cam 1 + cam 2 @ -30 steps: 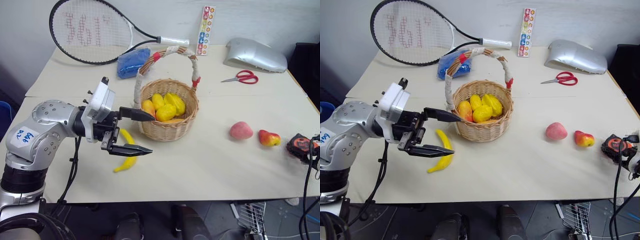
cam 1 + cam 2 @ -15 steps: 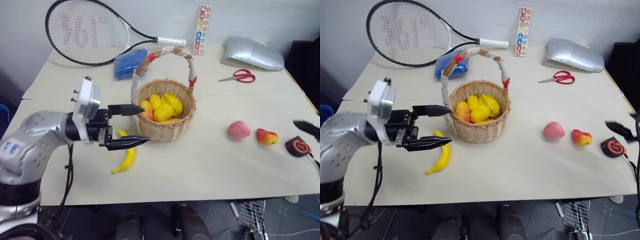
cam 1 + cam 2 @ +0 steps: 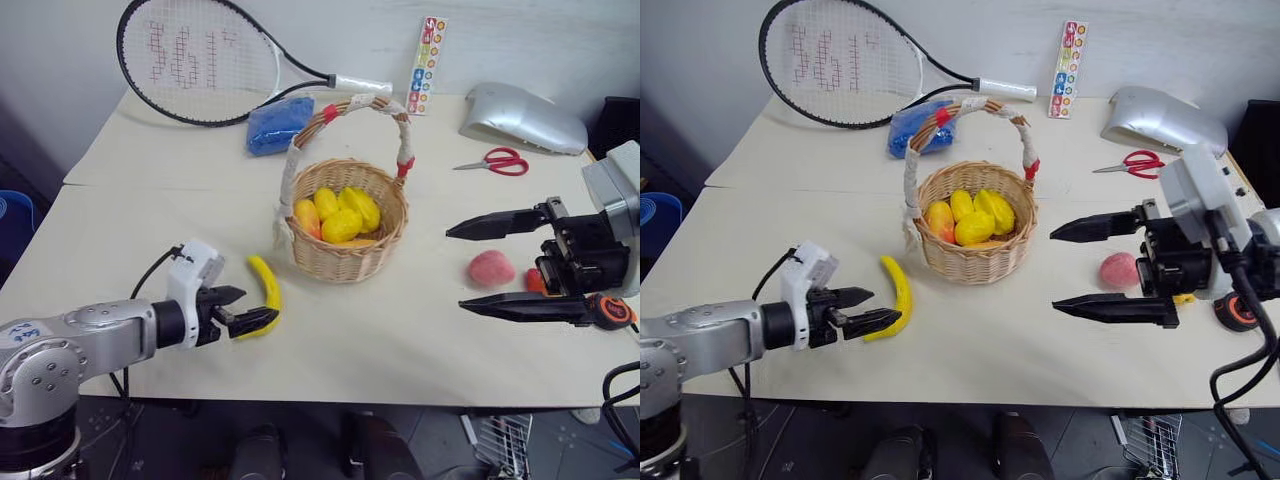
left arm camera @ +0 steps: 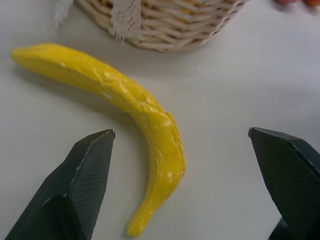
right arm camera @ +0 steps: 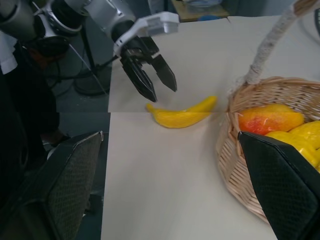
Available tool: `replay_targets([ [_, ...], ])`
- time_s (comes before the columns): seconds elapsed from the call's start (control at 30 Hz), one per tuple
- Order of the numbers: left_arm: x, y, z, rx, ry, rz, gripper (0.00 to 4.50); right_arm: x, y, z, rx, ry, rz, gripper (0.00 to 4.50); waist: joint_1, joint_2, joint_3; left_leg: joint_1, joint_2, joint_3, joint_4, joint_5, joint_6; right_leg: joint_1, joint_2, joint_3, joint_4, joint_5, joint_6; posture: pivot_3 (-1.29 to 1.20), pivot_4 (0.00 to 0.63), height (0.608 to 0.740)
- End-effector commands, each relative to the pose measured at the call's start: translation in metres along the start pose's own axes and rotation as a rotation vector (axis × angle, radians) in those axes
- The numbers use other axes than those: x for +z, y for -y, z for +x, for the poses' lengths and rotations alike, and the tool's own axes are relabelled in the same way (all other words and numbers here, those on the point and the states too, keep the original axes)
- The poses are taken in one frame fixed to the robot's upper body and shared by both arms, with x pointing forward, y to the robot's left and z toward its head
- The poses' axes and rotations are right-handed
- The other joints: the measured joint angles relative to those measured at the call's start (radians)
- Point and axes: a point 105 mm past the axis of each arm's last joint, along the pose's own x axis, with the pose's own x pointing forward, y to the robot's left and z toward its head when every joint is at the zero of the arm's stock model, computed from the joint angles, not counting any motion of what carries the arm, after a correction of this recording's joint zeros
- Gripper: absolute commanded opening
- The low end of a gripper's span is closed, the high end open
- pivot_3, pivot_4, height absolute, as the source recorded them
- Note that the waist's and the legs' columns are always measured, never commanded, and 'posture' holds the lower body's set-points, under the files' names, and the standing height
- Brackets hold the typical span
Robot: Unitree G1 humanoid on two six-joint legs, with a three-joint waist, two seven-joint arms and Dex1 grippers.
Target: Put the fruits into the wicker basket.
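The yellow banana lies on the table just left of the wicker basket, which holds several yellow and orange fruits. My left gripper is open and low over the table, its fingertips at the banana's near end; in the left wrist view the banana lies ahead between the two fingers. My right gripper is open in the air right of the basket, pointing left. The pink peach-like fruit sits behind it. The red-and-yellow fruit is partly hidden by the right hand.
An orange-black tape measure lies at the table's right edge. At the back are a tennis racket, a blue bag, red scissors, a silver shell and a sticker strip.
My left gripper has sunk and rolled from beside the basket down to the banana's near end. My right gripper has swung in from the right edge and risen over the table.
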Motion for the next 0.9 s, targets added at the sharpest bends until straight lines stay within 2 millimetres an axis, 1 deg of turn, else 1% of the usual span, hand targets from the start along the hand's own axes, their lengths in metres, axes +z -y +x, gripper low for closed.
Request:
replay_targets([
  [0.03,-0.007,-0.003,0.013,0.013,-0.078,-0.041,4.5,0.007,-0.003,0.009,0.012,0.026,-0.051,4.48,0.0,0.0,0.0,0.0,0.0,0.0,0.0,0.0,0.0,0.0,0.0,0.0,0.0,0.0,0.0,0.0,0.15,0.74],
  [0.1,-0.006,-0.009,0.02,0.036,-0.095,-0.056,4.5,0.008,-0.003,0.013,0.004,0.04,-0.054,4.48,0.0,0.0,0.0,0.0,0.0,0.0,0.0,0.001,-0.001,0.0,0.001,0.0,0.0,0.0,0.0,0.0,0.15,0.74],
  [0.2,-0.002,-0.009,0.028,0.027,-0.111,-0.064,4.5,0.004,-0.004,0.017,-0.012,0.041,-0.056,4.48,-0.001,0.0,0.0,0.0,0.0,0.0,0.0,0.001,-0.002,0.0,0.002,0.0,0.0,0.0,-0.001,0.0,0.15,0.74],
  [0.3,-0.006,-0.014,0.03,0.05,-0.17,-0.037,3.95,0.0,-0.004,0.018,-0.038,0.036,-0.053,4.5,-0.002,0.0,0.0,0.0,0.001,0.0,0.0,0.001,-0.002,-0.001,0.001,0.0,-0.001,0.0,-0.001,0.0,0.15,0.74],
  [0.47,-0.013,-0.024,0.03,0.082,-0.205,-0.041,2.46,0.0,-0.004,0.018,-0.061,0.046,-0.06,4.5,-0.002,0.0,0.0,0.0,0.001,0.001,-0.001,0.001,-0.002,-0.001,0.001,0.0,0.0,0.0,-0.001,0.0,0.15,0.74],
  [0.5,-0.014,-0.024,0.028,0.077,-0.204,-0.044,2.1,0.0,-0.004,0.017,-0.068,0.049,-0.061,4.5,-0.002,0.0,0.0,0.0,0.001,0.001,-0.001,0.001,-0.002,-0.001,0.001,0.0,0.0,0.0,-0.001,0.0,0.15,0.74],
  [0.6,-0.023,-0.022,0.011,0.055,-0.23,-0.015,1.27,-0.001,-0.002,0.015,-0.089,0.059,-0.055,4.5,-0.009,0.0,0.0,0.0,0.002,0.001,-0.001,0.001,-0.002,-0.001,0.001,0.0,0.0,-0.001,-0.002,0.0,0.15,0.74],
  [0.67,-0.023,-0.018,-0.004,0.027,-0.24,0.043,0.81,-0.003,-0.002,0.012,-0.101,0.056,-0.049,4.5,-0.018,0.0,0.0,0.001,0.003,0.001,-0.002,0.001,-0.003,-0.001,0.001,0.0,0.0,-0.001,-0.003,0.0,0.15,0.74],
  [0.73,-0.023,-0.014,-0.014,-0.007,-0.247,0.095,0.71,-0.004,-0.001,0.011,-0.109,0.052,-0.046,4.5,-0.026,0.0,0.0,0.001,0.003,0.0,-0.003,0.001,-0.004,-0.002,0.001,-0.001,0.0,-0.002,-0.005,0.0,0.15,0.74],
  [0.77,-0.021,-0.009,-0.022,-0.04,-0.25,0.138,0.71,-0.005,-0.001,0.009,-0.114,0.052,-0.04,4.5,-0.025,0.001,0.0,0.001,0.003,0.0,-0.003,0.001,-0.004,-0.001,0.001,-0.001,0.0,-0.003,-0.005,0.0,0.15,0.74],
  [0.8,-0.015,-0.003,-0.033,-0.088,-0.242,0.197,0.71,-0.006,-0.001,0.008,-0.119,0.05,-0.035,4.5,-0.025,0.0,0.001,0.001,0.003,0.0,-0.003,0.001,-0.004,-0.002,0.0,-0.001,0.001,-0.003,-0.005,0.0,0.15,0.74],
  [0.87,-0.002,0.018,-0.054,-0.225,-0.227,0.333,0.71,-0.008,0.0,0.004,-0.131,0.045,-0.025,4.5,-0.025,-0.002,0.002,0.001,0.004,0.0,-0.003,0.001,-0.005,-0.002,0.001,-0.002,0.001,-0.003,-0.006,0.0,0.15,0.74],
  [0.9,0.005,0.031,-0.065,-0.32,-0.218,0.396,0.71,-0.009,0.0,0.003,-0.138,0.042,-0.021,4.5,-0.025,-0.002,0.002,0.0,0.004,0.0,-0.003,0.001,-0.005,-0.003,0.0,-0.002,0.0,-0.004,-0.007,0.0,0.15,0.74],
])
